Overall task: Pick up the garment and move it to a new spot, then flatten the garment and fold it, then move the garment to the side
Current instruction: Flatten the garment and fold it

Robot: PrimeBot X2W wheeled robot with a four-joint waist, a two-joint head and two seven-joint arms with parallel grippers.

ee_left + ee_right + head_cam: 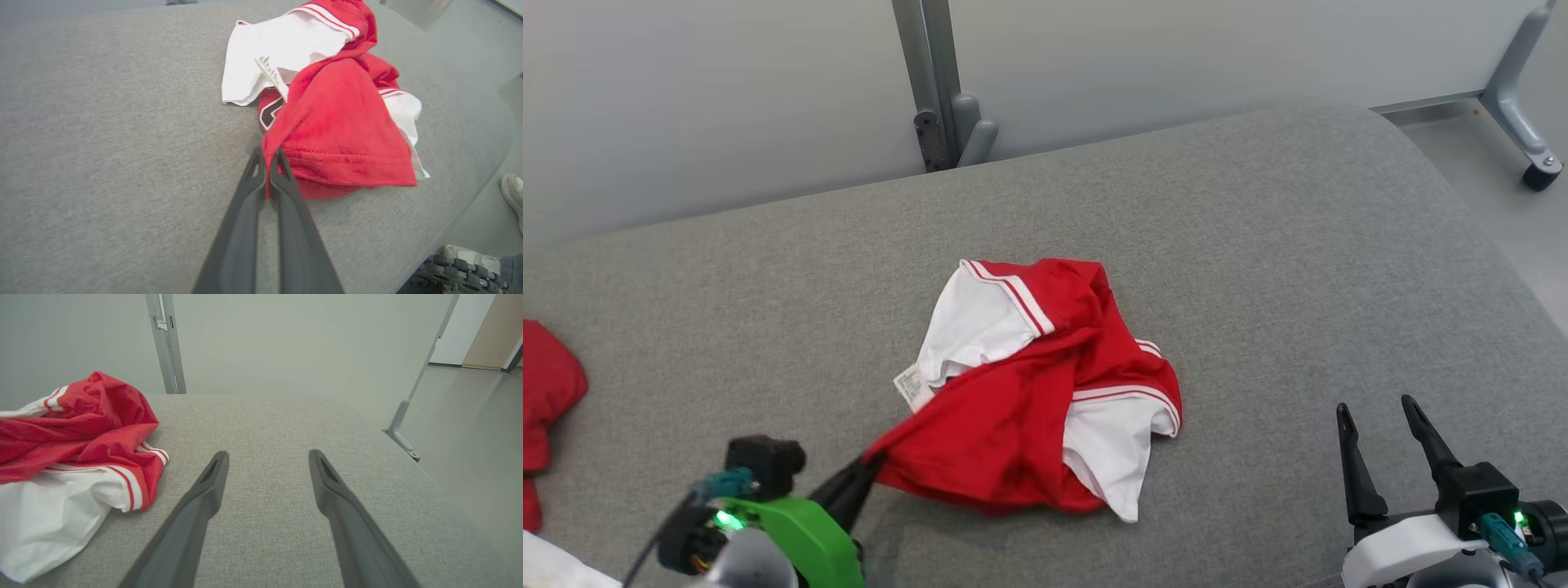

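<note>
Heaped near the middle of the head view on a grey fabric-topped bench (1258,245): a crumpled red-and-white garment (1045,384). Drawn out to a point at the heap's lower left, with the long axis slanting from that point up toward the upper right and ending in a red fold with a white-striped cuff. White panels at the upper left and lower right of the heap. White label (907,382) sticking out at its left edge.

Pinched at the lower-left point by the left hand (870,467), fingers together on a fold of red cloth. Same grip at the centre of the left wrist view (267,159), right at the stitched hem, which runs off toward the right of the frame.

Low in the right corner of the head view: right hand (1375,406), fingers spread apart, holding nothing, well apart from the garment. In the right wrist view, spread over bare bench fabric (268,455), with the garment at the left of the frame.

At the left edge of the head view, well apart from the heap: another red cloth (547,392). Beyond the bench's far edge, top centre: a grey metal post (931,82). Upper right: a wheeled leg (1523,106) on the floor (1503,188). At the right edge and lower right of the left wrist view, on the floor past the bench's rim: a person's pale shoes (512,192).
</note>
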